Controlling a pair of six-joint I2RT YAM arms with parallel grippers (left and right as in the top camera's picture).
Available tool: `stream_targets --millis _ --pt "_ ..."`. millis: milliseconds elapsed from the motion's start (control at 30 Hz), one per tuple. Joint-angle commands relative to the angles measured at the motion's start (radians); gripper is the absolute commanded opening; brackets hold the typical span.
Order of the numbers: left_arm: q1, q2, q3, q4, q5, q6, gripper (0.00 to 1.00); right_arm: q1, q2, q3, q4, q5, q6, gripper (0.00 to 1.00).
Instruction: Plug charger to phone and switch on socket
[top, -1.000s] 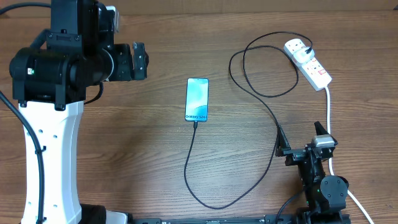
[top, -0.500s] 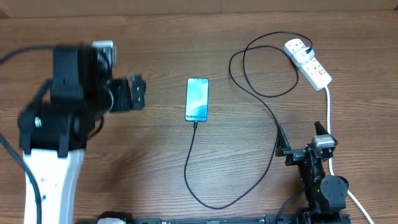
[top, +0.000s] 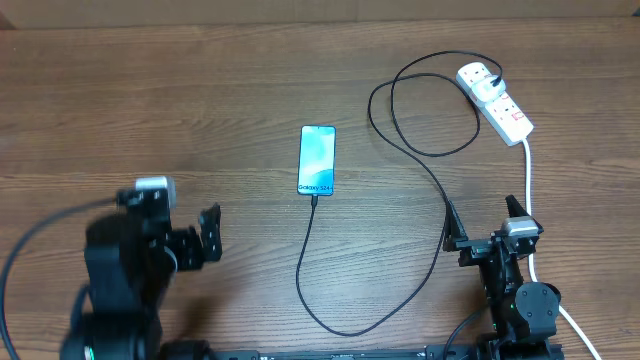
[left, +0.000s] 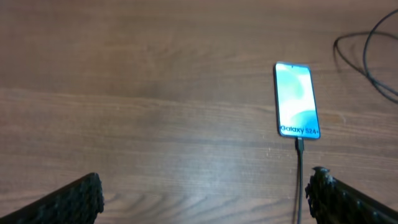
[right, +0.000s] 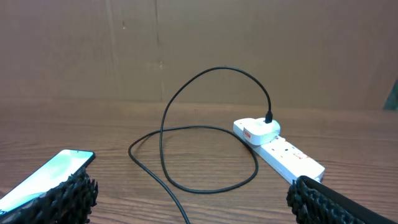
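Observation:
The phone (top: 316, 160) lies face up mid-table, its blue-teal screen lit. The charger (top: 436, 180), a thin black cable, has its tip in the phone's near end. From there it loops along the table and up to a white plug block on the socket (top: 503, 107) at the far right. My left gripper (top: 212, 237) hangs open to the phone's near left, empty. In the left wrist view, phone (left: 296, 99) and charger (left: 299, 171) lie ahead, right of centre, of the gripper (left: 205, 199). My right gripper (top: 482, 218) stands open near the front edge. It faces the socket (right: 283, 152) and charger (right: 186, 106).
The socket's thick white cord (top: 528, 190) runs toward the front edge past the right gripper. The charger's loops (top: 420, 110) spread across the right half of the wooden table (top: 200, 80). A brown wall (right: 186, 37) stands behind the table.
The left arm has swung from the far left of the table down toward the front edge, its gripper still open. Phone, charger, socket and right arm have not moved.

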Motion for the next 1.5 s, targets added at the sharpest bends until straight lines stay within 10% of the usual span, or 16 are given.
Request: stream_targets --millis 0,733,1467 --pt "0.012 -0.147 -0.124 0.062 0.012 0.033 1.00 -0.007 -0.010 -0.010 0.006 0.006 0.007 1.00" --pt "0.011 -0.621 -0.634 0.587 0.039 -0.050 1.00 -0.007 -0.010 -0.010 0.006 0.006 0.007 1.00" --pt "0.009 -0.618 -0.832 0.819 -0.104 0.033 1.00 -0.007 -0.010 -0.010 0.006 0.006 0.007 1.00"
